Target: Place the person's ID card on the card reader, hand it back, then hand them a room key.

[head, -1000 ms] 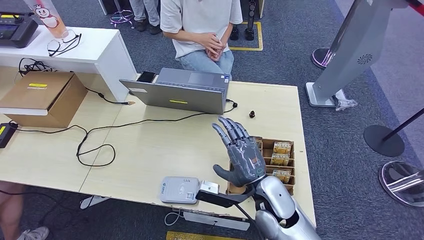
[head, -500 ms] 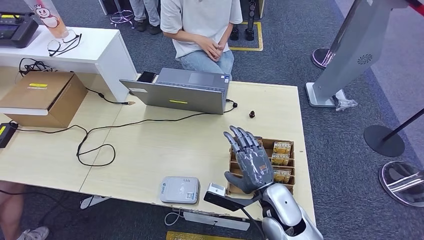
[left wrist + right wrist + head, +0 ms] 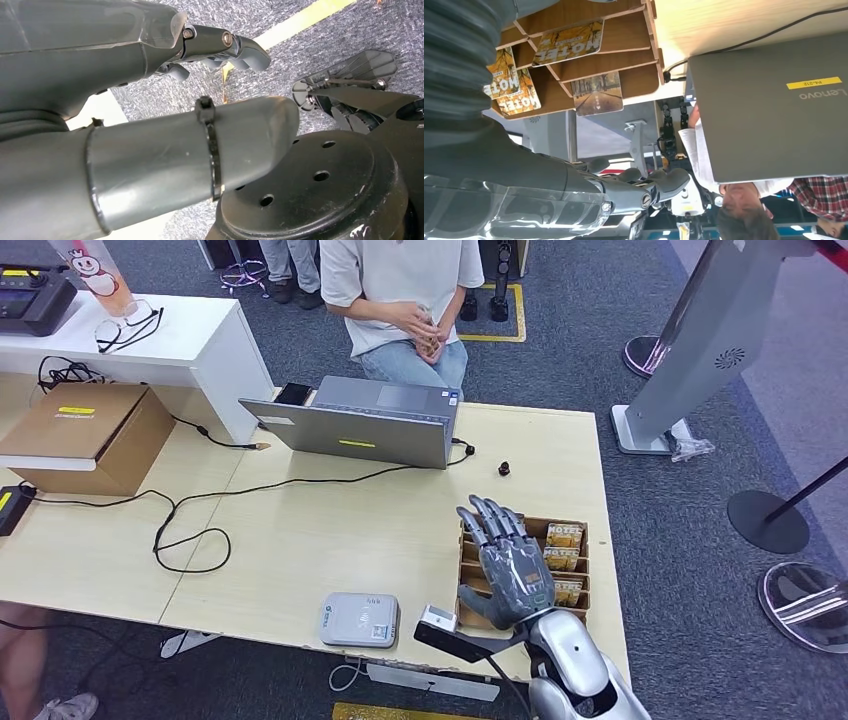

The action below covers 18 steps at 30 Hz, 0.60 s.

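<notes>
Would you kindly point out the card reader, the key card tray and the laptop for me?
card reader (image 3: pixel 359 619), head view, middle of its grey top face.
key card tray (image 3: pixel 575 592), head view, a wooden divider near its right rim.
laptop (image 3: pixel 345 442), head view, the yellow sticker on its lid.

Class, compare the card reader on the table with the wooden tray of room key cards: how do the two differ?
The card reader is a pale grey, closed, rounded slab with nothing on it; the wooden tray is brown, open and split into compartments holding room key cards. The card reader lies uncovered, while the right robot hand hovers over the wooden tray. Both sit near the table's front edge.
</notes>
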Tool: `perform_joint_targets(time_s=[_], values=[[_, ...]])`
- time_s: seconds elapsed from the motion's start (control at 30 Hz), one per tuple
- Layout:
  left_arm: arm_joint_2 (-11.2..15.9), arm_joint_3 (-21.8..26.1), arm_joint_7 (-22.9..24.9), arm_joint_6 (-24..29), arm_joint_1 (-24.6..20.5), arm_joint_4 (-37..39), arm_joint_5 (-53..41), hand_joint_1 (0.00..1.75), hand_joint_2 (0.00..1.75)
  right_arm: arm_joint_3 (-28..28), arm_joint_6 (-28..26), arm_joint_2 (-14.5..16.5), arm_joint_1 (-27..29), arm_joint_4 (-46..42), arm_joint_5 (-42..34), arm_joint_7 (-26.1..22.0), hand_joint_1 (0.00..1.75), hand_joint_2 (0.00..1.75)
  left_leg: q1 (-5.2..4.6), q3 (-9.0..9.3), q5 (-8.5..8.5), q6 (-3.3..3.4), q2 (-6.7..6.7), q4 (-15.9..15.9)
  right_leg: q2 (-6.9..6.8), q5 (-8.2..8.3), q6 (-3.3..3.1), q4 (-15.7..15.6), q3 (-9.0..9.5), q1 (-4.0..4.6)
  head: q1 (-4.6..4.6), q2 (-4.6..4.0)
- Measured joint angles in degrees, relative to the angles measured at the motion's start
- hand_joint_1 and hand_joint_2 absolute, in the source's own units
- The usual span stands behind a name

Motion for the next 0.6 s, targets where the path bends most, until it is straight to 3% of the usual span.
perform_joint_targets(time_s=[0.6], values=[[-1.0, 2.6, -1.4, -0.7, -0.2, -1.3, -3.1, 0.00, 0.00, -1.7, 2.0, -0.1, 1.5, -1.6, 7.4, 3.4, 0.00, 1.75, 0.00, 0.01, 0.00, 0.00, 0.00, 0.0, 0.00, 0.00, 0.00, 0.0, 0.00, 0.00, 0.00, 0.00]])
